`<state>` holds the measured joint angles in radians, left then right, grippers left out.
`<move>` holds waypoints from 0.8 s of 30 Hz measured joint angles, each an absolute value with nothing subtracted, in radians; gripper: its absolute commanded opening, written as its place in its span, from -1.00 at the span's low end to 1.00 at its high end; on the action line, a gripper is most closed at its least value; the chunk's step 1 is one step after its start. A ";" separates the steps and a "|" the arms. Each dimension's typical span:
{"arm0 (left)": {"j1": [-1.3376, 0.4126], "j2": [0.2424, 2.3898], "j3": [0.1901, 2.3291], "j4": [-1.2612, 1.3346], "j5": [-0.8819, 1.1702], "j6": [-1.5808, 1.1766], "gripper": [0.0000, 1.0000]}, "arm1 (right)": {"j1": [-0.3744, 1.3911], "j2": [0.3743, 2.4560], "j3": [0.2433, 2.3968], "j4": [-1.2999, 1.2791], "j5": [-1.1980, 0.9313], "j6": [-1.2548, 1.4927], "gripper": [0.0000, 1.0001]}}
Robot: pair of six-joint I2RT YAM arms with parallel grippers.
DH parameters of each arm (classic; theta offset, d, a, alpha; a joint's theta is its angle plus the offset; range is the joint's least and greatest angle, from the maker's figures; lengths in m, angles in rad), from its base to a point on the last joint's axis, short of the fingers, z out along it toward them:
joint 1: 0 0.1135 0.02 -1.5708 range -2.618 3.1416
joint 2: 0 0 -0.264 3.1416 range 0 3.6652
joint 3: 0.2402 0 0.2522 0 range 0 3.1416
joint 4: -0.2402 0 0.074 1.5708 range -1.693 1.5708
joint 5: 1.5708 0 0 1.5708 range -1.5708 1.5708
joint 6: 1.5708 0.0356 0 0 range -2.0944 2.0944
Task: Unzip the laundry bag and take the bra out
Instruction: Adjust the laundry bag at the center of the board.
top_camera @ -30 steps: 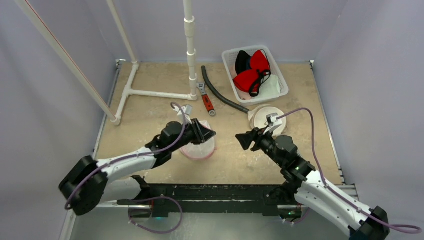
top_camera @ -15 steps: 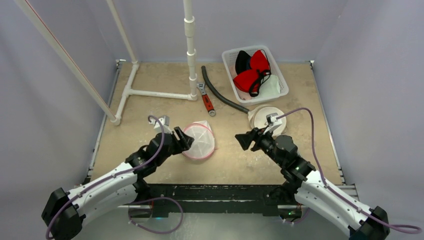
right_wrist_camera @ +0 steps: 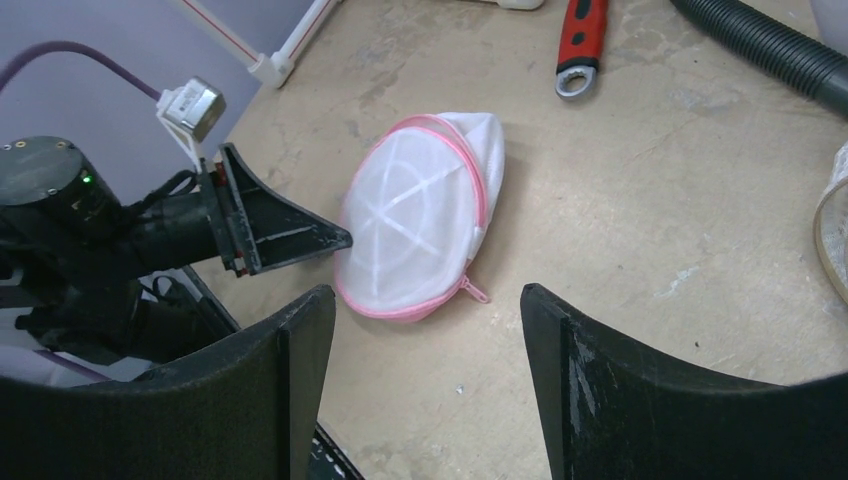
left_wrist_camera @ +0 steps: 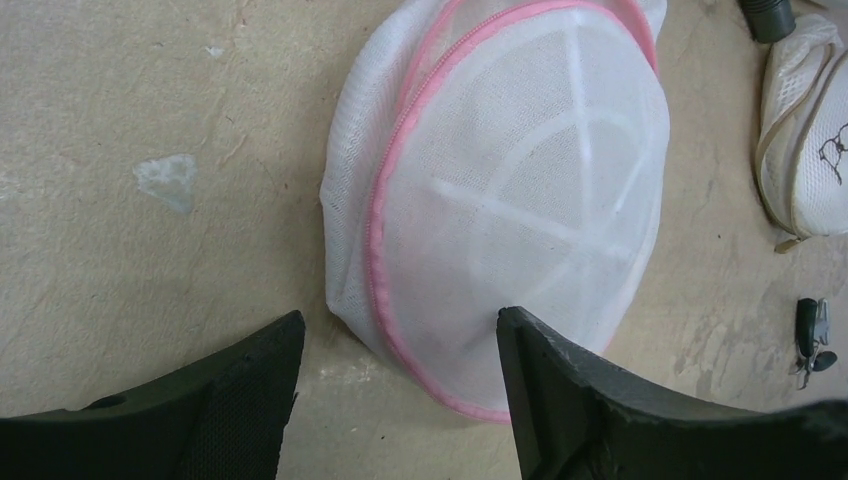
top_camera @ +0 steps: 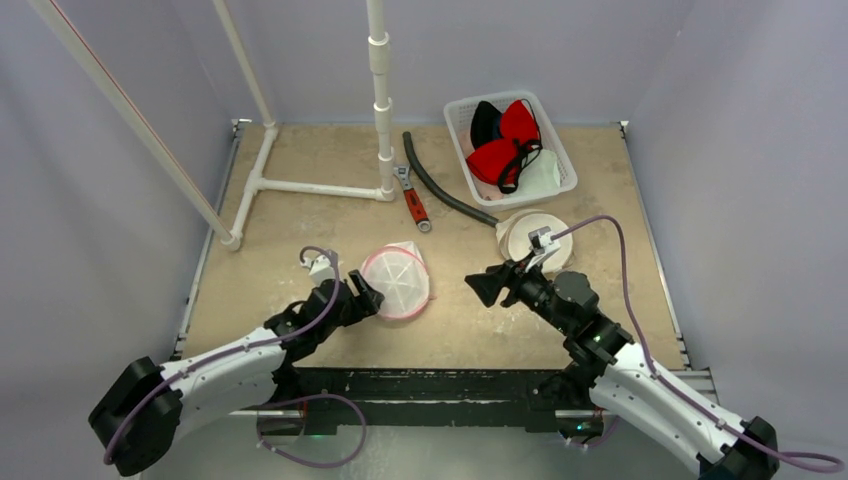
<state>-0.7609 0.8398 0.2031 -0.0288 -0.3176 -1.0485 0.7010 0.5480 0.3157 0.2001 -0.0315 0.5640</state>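
Note:
The laundry bag [top_camera: 397, 282] is a round white mesh pouch with a pink zipper, lying flat on the table. Its zipper pull [right_wrist_camera: 474, 291] sticks out at the right rim and the zipper line looks closed. The bra is hidden; nothing coloured shows through the mesh [left_wrist_camera: 500, 200]. My left gripper [top_camera: 365, 297] is open just left of the bag, which lies just ahead of its fingertips [left_wrist_camera: 400, 325] without touching them. To the right of the bag, a short gap away, my right gripper [top_camera: 485, 287] is open and holds nothing [right_wrist_camera: 428, 300].
A white basket [top_camera: 560, 160] of red and black garments stands at the back right. A second white pouch [top_camera: 535, 238] lies behind the right gripper. A red-handled wrench [top_camera: 412, 202], a black hose [top_camera: 440, 190] and a white pipe frame [top_camera: 300, 186] sit further back.
My left gripper opened and drew back to the near left. The laundry bag still lies flat. The right gripper edged slightly left.

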 measured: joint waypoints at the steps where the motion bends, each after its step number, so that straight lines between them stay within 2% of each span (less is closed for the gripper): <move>1: -0.760 0.858 0.197 -0.007 -0.314 -1.048 0.31 | 0.701 0.546 0.316 0.200 -0.038 0.564 0.42; 12: -0.759 1.196 0.265 0.320 -0.170 -1.018 0.23 | 0.701 0.540 0.327 0.197 -0.045 0.565 0.42; 24: -0.759 1.478 0.402 0.517 -0.004 -0.975 0.18 | 0.701 0.536 0.327 0.178 -0.044 0.564 0.42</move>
